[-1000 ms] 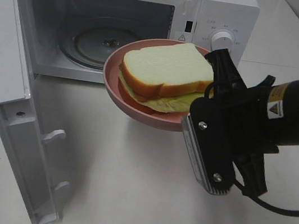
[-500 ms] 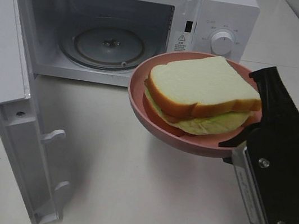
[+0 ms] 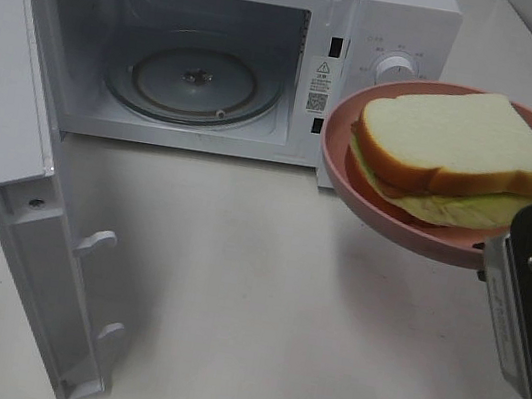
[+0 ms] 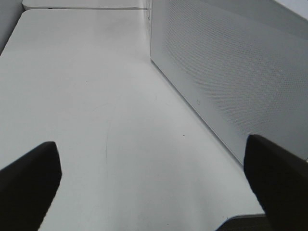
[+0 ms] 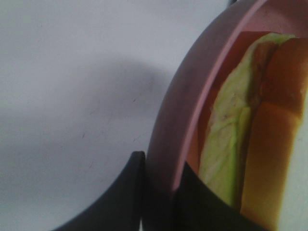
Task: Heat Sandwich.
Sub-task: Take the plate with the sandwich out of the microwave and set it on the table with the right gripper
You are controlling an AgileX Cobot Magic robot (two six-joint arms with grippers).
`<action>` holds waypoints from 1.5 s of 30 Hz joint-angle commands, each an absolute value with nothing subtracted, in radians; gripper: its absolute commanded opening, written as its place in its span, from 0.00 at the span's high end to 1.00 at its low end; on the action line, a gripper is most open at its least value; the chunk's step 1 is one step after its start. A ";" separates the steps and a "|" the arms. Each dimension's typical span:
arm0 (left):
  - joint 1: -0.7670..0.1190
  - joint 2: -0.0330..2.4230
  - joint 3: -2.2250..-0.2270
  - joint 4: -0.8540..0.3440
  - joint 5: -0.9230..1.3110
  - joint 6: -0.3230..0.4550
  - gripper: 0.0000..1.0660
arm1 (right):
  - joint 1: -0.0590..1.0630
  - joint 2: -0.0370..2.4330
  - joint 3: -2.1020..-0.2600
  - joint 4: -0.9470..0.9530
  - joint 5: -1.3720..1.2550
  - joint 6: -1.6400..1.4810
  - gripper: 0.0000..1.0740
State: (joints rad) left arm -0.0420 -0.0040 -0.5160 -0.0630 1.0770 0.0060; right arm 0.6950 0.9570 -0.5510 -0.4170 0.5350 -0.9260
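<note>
Sandwich (image 3: 453,148) on pink plate (image 3: 413,228) — rim pinched by right gripper (image 5: 159,192), held aloft right of open microwave (image 3: 197,57); left gripper (image 4: 154,178) spread wide.

A white microwave (image 3: 229,52) is seen on a white table (image 3: 259,310), its door (image 3: 36,183) swung fully open. A round glass turntable (image 3: 195,82) is shown inside. A round pink plate (image 3: 387,204) is raised beside the control dial (image 3: 396,66).

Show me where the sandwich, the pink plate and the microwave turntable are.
sandwich (image 3: 459,134), exterior high view, top bread slice.
pink plate (image 3: 338,160), exterior high view, left rim.
microwave turntable (image 3: 164,77), exterior high view, glass left of hub.
</note>
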 commanded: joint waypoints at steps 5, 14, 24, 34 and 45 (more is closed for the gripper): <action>-0.041 -0.011 -0.515 -0.061 1.067 0.000 0.08 | 0.691 0.944 -0.551 -0.584 0.580 -0.676 1.00; -0.041 -0.011 -0.515 -0.061 1.067 0.000 0.08 | 0.691 0.944 -0.551 -0.689 0.658 -0.492 1.00; -0.041 -0.011 -0.515 -0.061 1.067 0.000 0.08 | 0.691 0.944 -0.551 -0.742 0.762 -0.324 1.00; -0.041 -0.011 -0.515 -0.061 1.067 0.000 0.08 | 0.691 0.944 -0.551 -0.786 0.919 -0.177 1.00; -0.041 -0.011 -0.515 -0.061 1.067 0.000 0.08 | 0.691 0.945 -0.551 -0.844 1.041 0.067 1.00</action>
State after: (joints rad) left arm -0.0420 -0.0040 -0.5160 -0.0630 1.0770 0.0060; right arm 0.6950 0.9510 -0.5510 -0.7820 1.0200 0.0230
